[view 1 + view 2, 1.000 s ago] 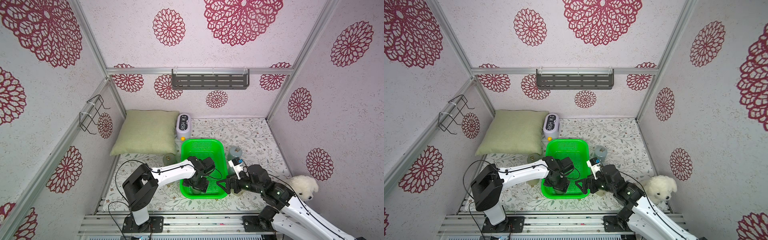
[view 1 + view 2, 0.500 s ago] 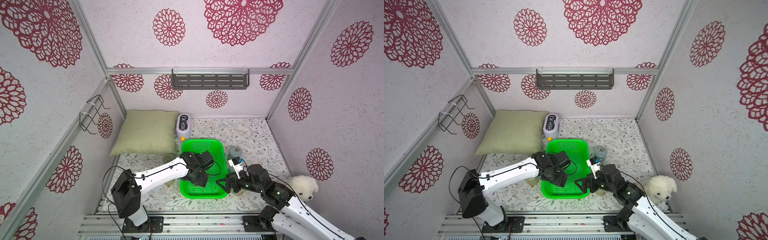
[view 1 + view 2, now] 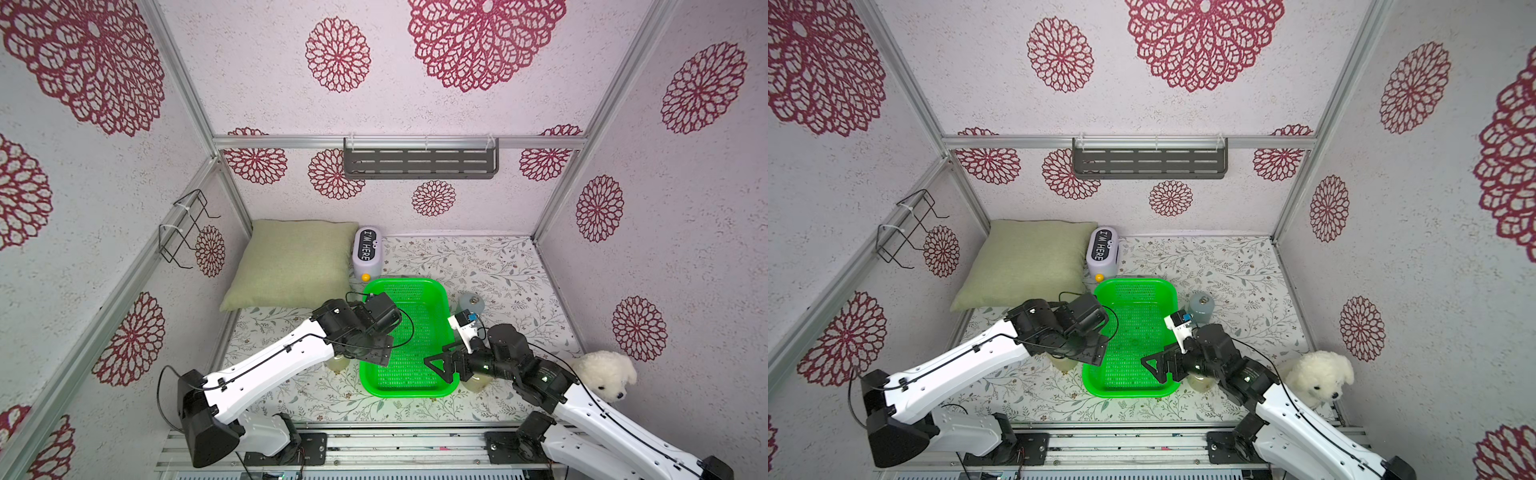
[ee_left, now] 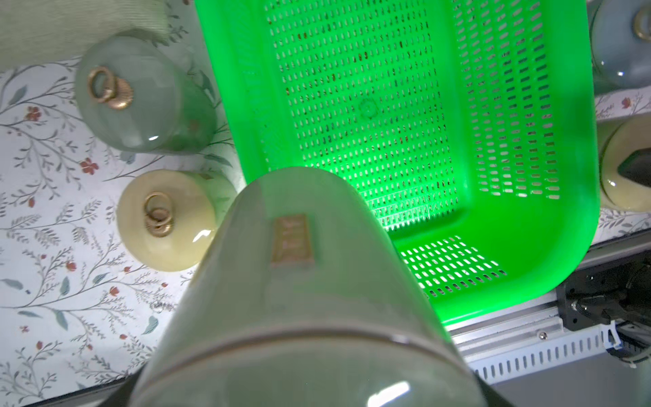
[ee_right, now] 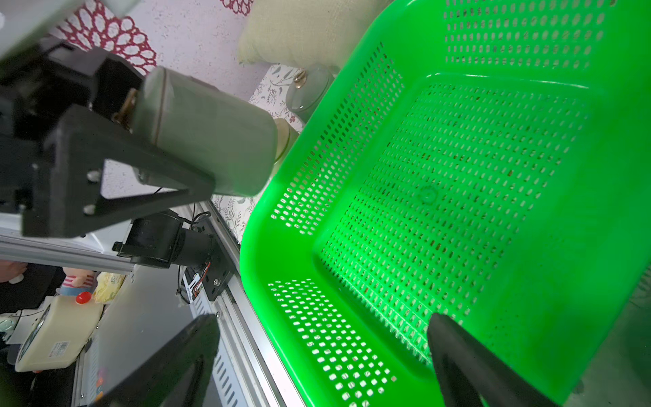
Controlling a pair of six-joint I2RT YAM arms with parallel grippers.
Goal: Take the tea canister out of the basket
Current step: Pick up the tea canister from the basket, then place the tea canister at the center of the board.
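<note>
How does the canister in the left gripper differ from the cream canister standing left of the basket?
Colour: the held canister is grey-green; the cream canister is pale yellow.
Pose: the held canister lies tilted in the left gripper, off the table; the cream canister stands upright on the table.
Both are glossy, with brass lid rings.

1. A robot test booth in a lab, dressed up like a home: an aluminium frame (image 3: 291, 142) carries panels of wallpaper (image 3: 338, 54) printed with red flower medallions.
2. The left arm (image 3: 266, 365) and the right arm (image 3: 602, 424) are bolted to a metal rail (image 3: 395, 446) at the open front.
3. Household props fill it: a floral-print surface (image 3: 490, 266), a green cushion (image 3: 291, 262), a plush dog (image 3: 602, 372), a grey wall shelf (image 3: 419, 164), a wire rack (image 3: 183, 228) and a green plastic basket (image 3: 409, 392).
</note>
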